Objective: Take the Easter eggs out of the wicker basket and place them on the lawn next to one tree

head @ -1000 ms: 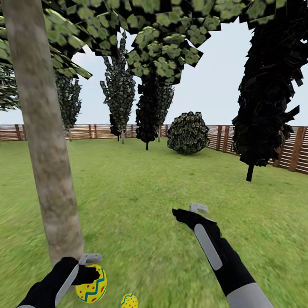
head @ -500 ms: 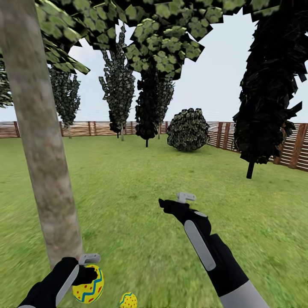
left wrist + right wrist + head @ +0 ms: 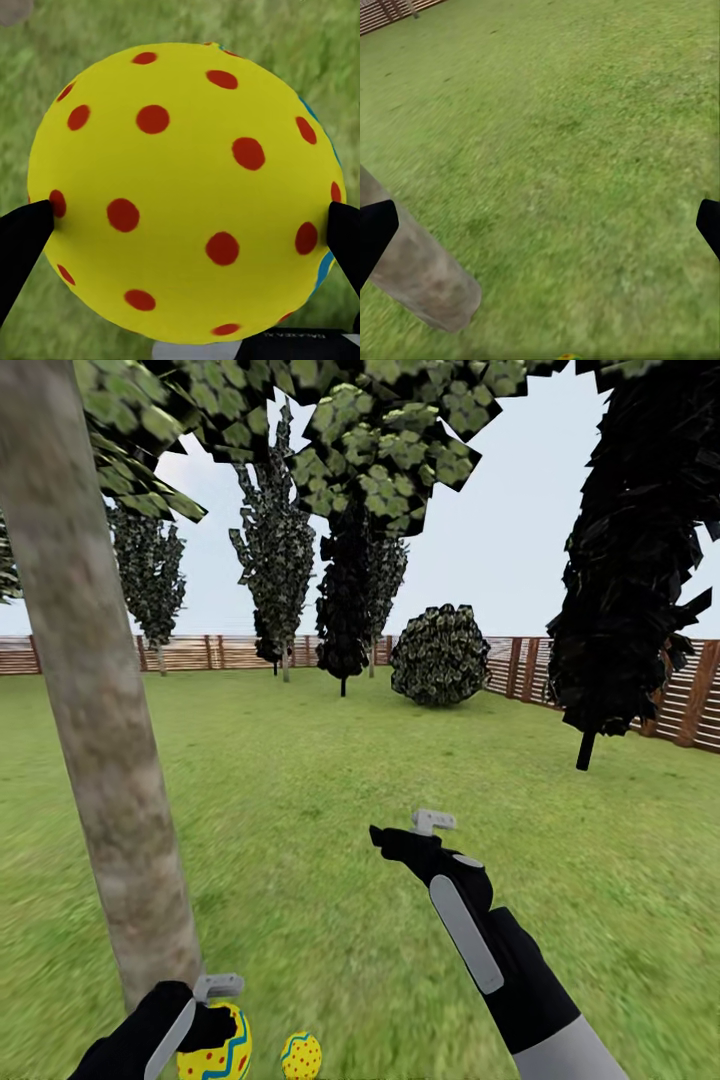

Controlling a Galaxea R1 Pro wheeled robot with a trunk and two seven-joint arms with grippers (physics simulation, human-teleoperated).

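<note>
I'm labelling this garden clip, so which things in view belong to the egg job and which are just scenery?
Job:
- egg in the left gripper
- second egg on the lawn
- tree beside them
- right gripper, empty

Scenery:
- round bush
- dark columnar trees
- slat fence

Head view forward over lawn (image 3: 330, 810); right wrist downward, both sharing tree (image 3: 95, 690) trunk.
</note>
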